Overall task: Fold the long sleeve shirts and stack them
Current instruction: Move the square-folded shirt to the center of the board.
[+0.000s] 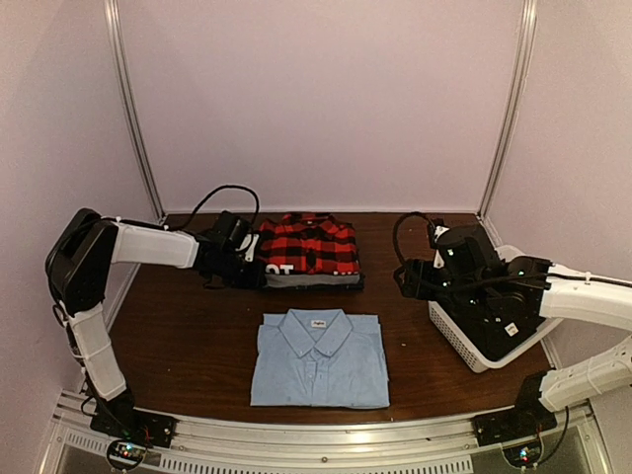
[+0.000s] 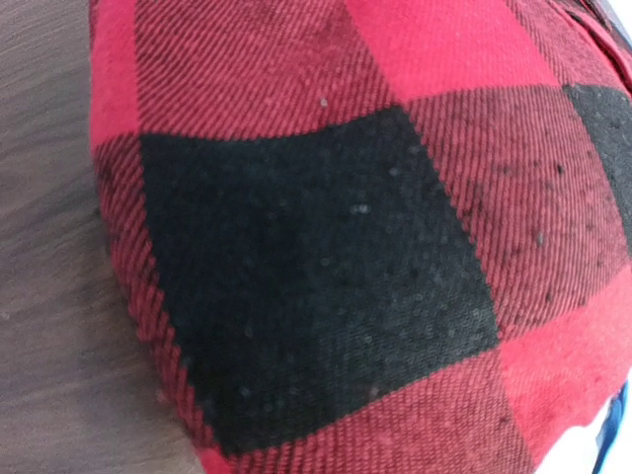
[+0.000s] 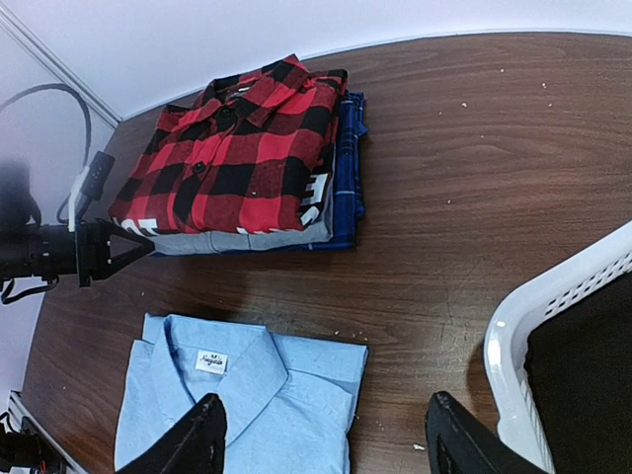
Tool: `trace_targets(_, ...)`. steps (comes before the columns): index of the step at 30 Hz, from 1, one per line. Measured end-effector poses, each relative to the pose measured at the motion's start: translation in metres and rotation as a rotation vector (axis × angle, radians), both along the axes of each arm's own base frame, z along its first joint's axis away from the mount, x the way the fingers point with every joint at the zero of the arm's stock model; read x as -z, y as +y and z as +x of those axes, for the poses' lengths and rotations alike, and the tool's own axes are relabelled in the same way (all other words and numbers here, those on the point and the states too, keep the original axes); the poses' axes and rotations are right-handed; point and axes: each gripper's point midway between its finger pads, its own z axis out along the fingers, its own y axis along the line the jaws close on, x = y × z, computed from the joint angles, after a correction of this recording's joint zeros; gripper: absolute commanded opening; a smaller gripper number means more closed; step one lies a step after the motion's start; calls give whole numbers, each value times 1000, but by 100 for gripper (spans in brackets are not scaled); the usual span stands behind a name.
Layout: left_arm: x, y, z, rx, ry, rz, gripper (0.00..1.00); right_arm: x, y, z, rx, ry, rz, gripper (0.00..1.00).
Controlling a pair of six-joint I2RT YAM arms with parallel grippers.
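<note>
The light blue button-up cloth shirt (image 1: 321,360) lay folded, collar up, on the dark wooden counter (image 1: 197,336). Beyond it the red-and-black plaid cloth shirt (image 1: 308,244), also folded, rested on top of grey and dark blue garments (image 3: 341,188). The left fingers (image 3: 118,252), beyond the blue shirt and to its left, were pressed together at the plaid shirt's edge; whether cloth was pinched between them I could not tell. The right fingers (image 3: 202,439) hung wide apart and empty, to the right of the blue shirt. Folding the blue shirt seemed finished, so stacking was the step in hand. The next move probably called for taking the blue shirt by its edges and lifting it flat, so that the folds did not open.
</note>
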Motion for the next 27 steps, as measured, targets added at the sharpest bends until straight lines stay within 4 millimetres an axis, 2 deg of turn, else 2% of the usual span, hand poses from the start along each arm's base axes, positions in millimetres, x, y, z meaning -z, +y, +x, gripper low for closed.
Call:
trace_targets(12, 8, 30, -10, -44, 39, 26, 0, 35, 20, 1, -57, 75, -17, 71)
trace_targets(13, 8, 30, -11, -44, 41, 25, 2, 38, 21, 0, -63, 80, -17, 71)
trace_targets(15, 5, 30, -13, -40, 41, 20, 14, 43, 21, -1, -69, 92, -22, 71)
trace_targets(21, -10, 33, -22, -28, 48, 14, 36, 58, 24, -8, -100, 132, -28, 71)
trace_targets(23, -19, 34, -26, -30, 43, 4, 41, 64, 23, -11, -109, 147, -32, 71)
trace_targets(27, -36, 39, -39, -38, 38, -25, 42, 77, 23, -19, -128, 181, -36, 71)
